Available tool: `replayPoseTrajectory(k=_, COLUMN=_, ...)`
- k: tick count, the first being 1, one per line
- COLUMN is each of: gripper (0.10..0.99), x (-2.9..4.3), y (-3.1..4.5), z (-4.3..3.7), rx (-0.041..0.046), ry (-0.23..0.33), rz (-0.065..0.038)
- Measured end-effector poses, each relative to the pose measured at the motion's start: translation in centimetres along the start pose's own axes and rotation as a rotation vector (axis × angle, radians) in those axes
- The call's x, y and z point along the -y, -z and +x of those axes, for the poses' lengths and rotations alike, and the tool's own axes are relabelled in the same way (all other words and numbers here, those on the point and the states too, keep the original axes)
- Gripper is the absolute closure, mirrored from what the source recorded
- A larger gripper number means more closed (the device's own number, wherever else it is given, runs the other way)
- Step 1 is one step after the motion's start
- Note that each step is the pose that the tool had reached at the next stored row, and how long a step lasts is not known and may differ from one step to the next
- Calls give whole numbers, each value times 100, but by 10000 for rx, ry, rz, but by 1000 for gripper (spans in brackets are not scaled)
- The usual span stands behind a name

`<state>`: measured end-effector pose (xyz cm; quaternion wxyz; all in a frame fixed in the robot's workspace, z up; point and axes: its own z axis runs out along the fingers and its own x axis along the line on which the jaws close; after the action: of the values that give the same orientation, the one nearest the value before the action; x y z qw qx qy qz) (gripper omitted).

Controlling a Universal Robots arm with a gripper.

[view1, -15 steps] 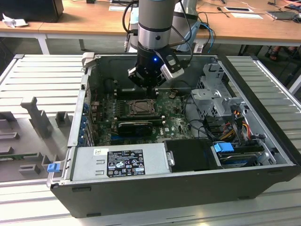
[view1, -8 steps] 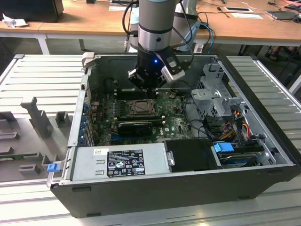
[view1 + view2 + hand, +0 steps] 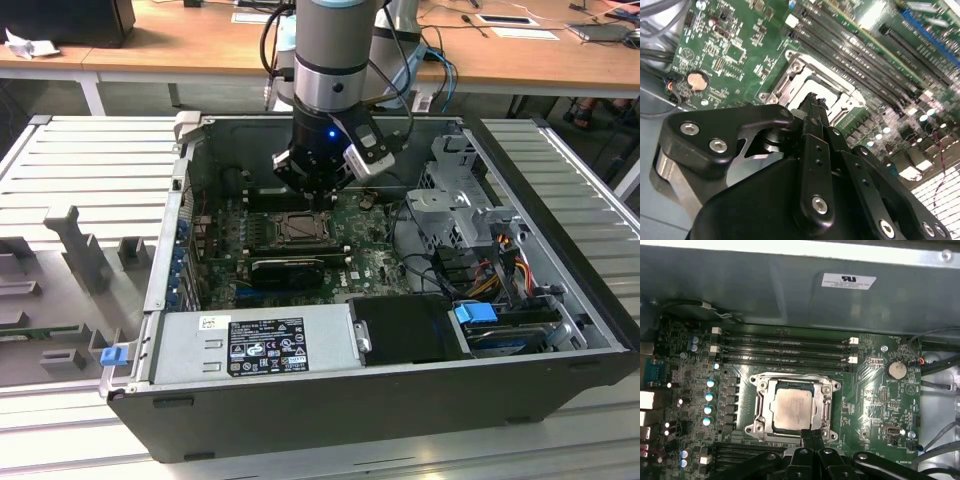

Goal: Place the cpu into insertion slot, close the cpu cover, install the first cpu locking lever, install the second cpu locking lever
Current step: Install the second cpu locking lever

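Observation:
The cpu (image 3: 792, 407) lies flat in the insertion slot (image 3: 300, 228) on the green board, its dull grey top showing. The cpu cover (image 3: 826, 410), a silvery frame, lies down around the chip. My gripper (image 3: 812, 436) hangs just above one edge of the socket, its two black fingers pressed together with nothing between them. In the second wrist view the gripper (image 3: 815, 100) tips sit right at the rim of the insertion slot (image 3: 807, 82). In the exterior view the gripper (image 3: 312, 200) is inside the open computer case, directly over the socket.
Long black memory slots (image 3: 785, 347) run beside the socket, toward the case wall (image 3: 790, 290). A coin battery (image 3: 897, 370) sits on the board. A black graphics card (image 3: 288, 268), the power supply (image 3: 260, 345), a drive cage (image 3: 460, 205) and cables (image 3: 500, 260) crowd the case.

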<state>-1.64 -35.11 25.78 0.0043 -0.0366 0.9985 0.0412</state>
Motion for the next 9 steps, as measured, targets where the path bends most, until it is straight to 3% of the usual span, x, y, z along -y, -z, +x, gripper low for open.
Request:
replayPoseTrajectory(k=4, gripper=980, x=73, y=-44, z=6, rx=-49, ry=54, rz=-30)
replayPoseTrajectory(k=9, gripper=980, x=86, y=-51, z=8, rx=-54, ry=148, rz=-55)
